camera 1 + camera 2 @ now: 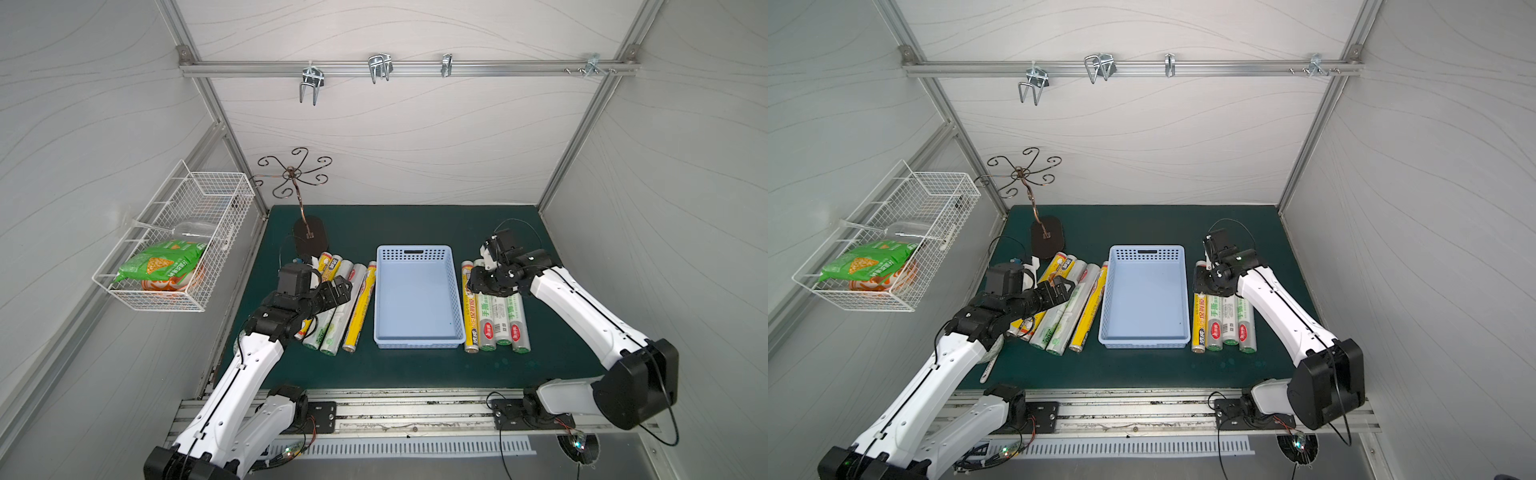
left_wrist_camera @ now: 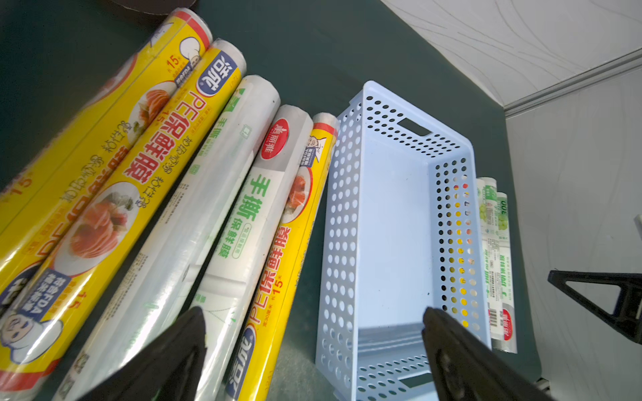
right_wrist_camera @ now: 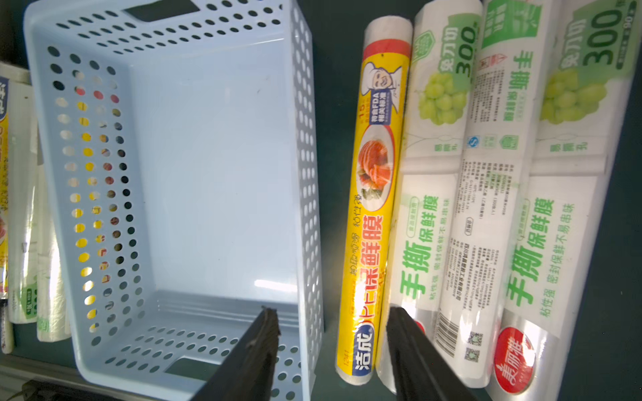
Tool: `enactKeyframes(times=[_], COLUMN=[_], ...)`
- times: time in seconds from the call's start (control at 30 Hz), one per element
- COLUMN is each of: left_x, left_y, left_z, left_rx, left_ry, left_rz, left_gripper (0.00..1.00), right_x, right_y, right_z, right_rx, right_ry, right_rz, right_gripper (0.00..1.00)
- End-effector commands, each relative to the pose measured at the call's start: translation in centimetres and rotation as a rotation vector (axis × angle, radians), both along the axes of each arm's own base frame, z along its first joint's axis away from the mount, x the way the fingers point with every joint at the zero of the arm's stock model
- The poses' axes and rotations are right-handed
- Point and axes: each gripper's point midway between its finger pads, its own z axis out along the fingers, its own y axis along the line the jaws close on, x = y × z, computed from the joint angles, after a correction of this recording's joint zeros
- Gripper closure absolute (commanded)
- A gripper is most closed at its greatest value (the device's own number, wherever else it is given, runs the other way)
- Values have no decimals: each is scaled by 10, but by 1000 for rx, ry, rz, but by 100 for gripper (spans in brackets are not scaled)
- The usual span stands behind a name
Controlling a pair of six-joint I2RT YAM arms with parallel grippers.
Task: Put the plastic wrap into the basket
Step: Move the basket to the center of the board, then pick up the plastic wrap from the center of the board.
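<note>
The pale-blue perforated basket [image 1: 415, 299] [image 1: 1144, 299] stands empty in the middle of the green mat. Several plastic wrap rolls [image 1: 360, 307] [image 2: 222, 194] lie side by side on its left, yellow and white-silvery mixed. Several more rolls [image 1: 498, 320] [image 3: 486, 208] lie on its right, the yellow one [image 3: 371, 208] nearest the basket wall [image 3: 305, 173]. My left gripper [image 1: 347, 289] [image 2: 312, 314] hovers open over the left rolls, holding nothing. Above the far end of the right rolls my right gripper [image 1: 473, 282] [image 3: 332, 310] has its jaws apart, empty, over the yellow roll and the basket's edge.
A white wire-mesh basket [image 1: 174, 249] with snack bags hangs on the left wall. A scrolled metal stand [image 1: 309, 237] stands behind the left rolls. Metal hooks [image 1: 311, 83] hang from a rail on the back wall.
</note>
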Motion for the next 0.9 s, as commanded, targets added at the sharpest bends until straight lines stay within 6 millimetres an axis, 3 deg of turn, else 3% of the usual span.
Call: enactKeyframes(times=[0.0, 0.47, 0.87], left_x=[3, 7, 11], left_y=[10, 0, -2], left_z=[11, 3, -2], left_rx=[57, 8, 0], left_ry=[-40, 4, 21], left_rz=[16, 1, 0], left_gripper=[1, 1, 1], right_x=[-1, 4, 4], right_y=[-4, -6, -5], right_z=[-19, -81, -108], right_rx=[-21, -46, -61], right_ry=[38, 149, 199], right_rz=[5, 3, 9], right_gripper=[45, 47, 47])
